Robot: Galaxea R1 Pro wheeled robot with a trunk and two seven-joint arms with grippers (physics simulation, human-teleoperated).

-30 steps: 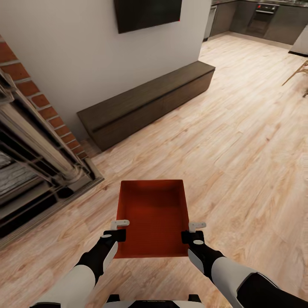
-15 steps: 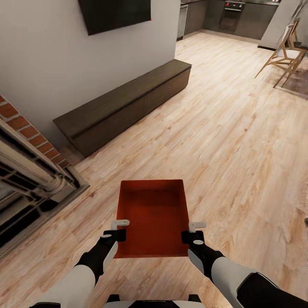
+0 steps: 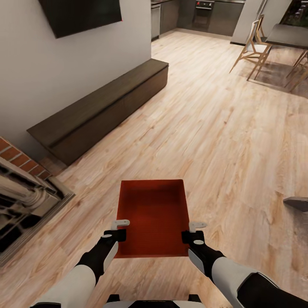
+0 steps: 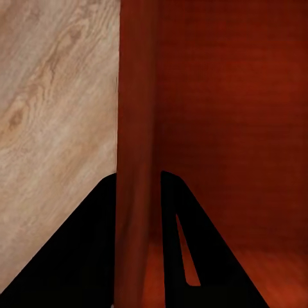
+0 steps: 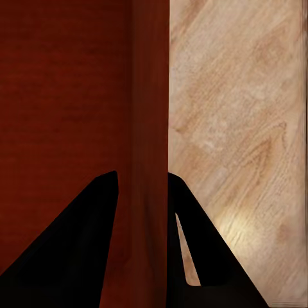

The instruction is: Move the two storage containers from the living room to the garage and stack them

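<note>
The red-orange rectangular plastic container (image 3: pixel 152 216) hung above the living room's light wood-plank floor (image 3: pixel 231 141), the left gripper (image 3: pixel 120 229) and right gripper (image 3: pixel 192 231) each clamped on a side wall. Carrying it well probably meant keeping both grips level.

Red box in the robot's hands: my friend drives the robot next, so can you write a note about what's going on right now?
Left gripper: jaws shut on the left wall of the red-orange rectangular plastic bin; the left wrist view shows the wall between the fingers.
Right gripper: jaws shut on the bin's right wall.
The bin is empty, level, held above the light wood-plank floor in the living room, with the long dark low cabinet ahead to the left.
Done: one bin lifted.
Left: drive it to the garage, set it on the floor, fetch the second bin, stack it on top.
</note>
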